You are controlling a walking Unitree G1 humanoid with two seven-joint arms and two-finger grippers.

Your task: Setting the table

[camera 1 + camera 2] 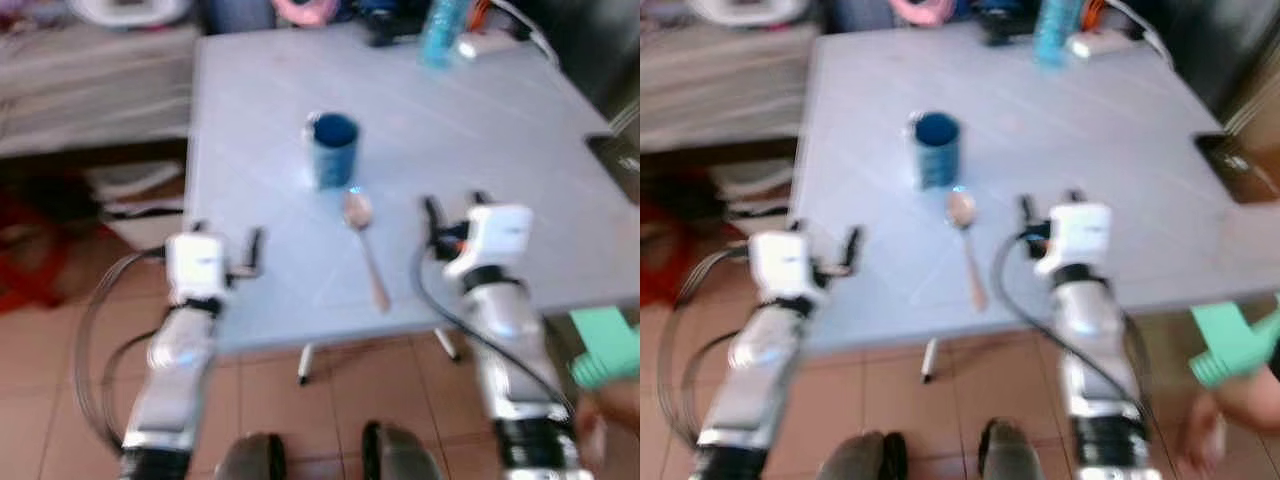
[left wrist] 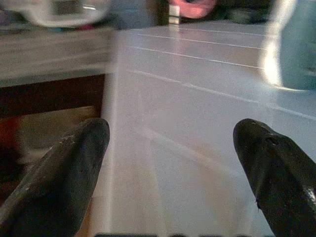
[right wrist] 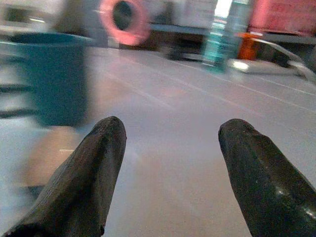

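A dark blue mug stands upright near the middle of the pale blue table. Just in front of it lies a metal spoon, bowl towards the mug and handle towards the front edge. My left gripper hovers open over the table's front left corner, left of the spoon, with nothing between its fingers. My right gripper is open and empty over the table just right of the spoon. In the right wrist view the mug sits ahead of one black finger. The pictures are blurred.
A teal bottle, a white item and a pink object sit along the table's far edge. A person's hand holds something green at the lower right. A low bench stands to the left, over tiled floor.
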